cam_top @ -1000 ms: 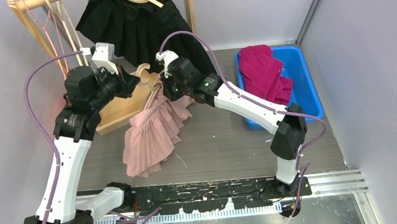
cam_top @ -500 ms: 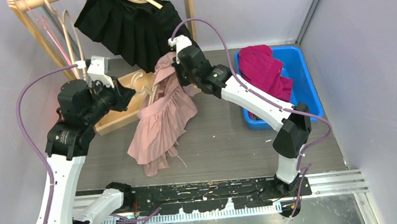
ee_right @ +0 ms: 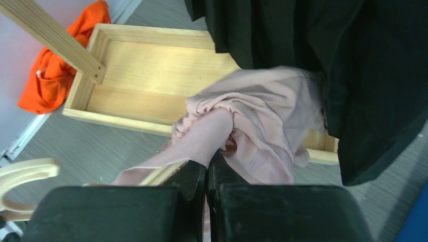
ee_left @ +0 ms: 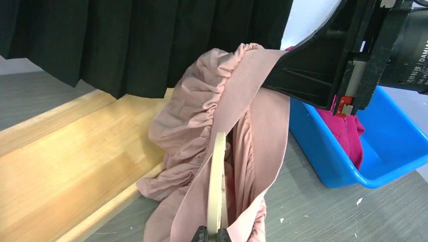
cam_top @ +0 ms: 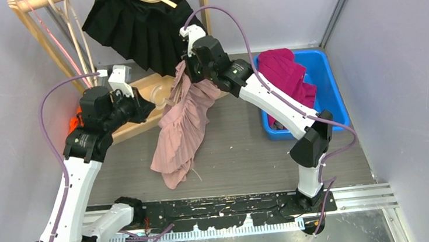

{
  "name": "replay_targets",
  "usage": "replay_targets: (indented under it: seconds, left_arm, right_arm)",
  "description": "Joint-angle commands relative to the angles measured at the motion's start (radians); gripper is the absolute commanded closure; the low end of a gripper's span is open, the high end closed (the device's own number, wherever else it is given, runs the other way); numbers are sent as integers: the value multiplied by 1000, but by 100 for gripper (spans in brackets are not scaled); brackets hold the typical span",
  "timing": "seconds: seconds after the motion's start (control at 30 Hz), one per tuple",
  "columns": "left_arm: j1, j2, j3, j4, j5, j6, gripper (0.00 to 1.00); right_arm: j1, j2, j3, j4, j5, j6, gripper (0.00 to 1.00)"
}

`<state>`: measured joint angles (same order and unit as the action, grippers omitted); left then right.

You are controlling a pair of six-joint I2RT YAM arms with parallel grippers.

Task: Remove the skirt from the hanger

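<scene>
A pale pink pleated skirt hangs in the air between the two arms, its hem trailing onto the floor. My right gripper is shut on the stretched pink waistband, lifted beside the black skirt. A light wooden hanger runs edge-on inside the waistband loop, and my left gripper is shut on its near end. In the top view the left gripper sits left of the pink skirt, with the hanger's hook just beyond it.
A wooden rack with spare hangers and a wooden base tray stands at the back left. A blue bin holding a magenta garment sits at the right. An orange cloth lies beside the tray.
The right gripper has carried the waistband up and toward the back, stretching the skirt away from the hanger. The left arm moved down and slightly toward the front while still gripping the hanger.
</scene>
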<state>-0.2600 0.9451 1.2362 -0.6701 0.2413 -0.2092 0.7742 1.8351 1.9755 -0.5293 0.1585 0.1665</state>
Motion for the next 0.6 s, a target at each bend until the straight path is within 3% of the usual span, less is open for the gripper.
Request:
replay_targets:
  seconds: [0.0, 0.2, 0.57]
  left_arm:
    - [-7, 15, 22, 99, 52, -22, 100]
    - [-19, -22, 39, 54, 59, -30, 100]
    - [-19, -211, 83, -217, -24, -7, 100]
  right_arm:
    - [-12, 44, 123, 3, -99, 28, 97]
    - [-11, 98, 179, -2, -78, 20, 97]
    - [-38, 140, 198, 0, -23, -2, 97]
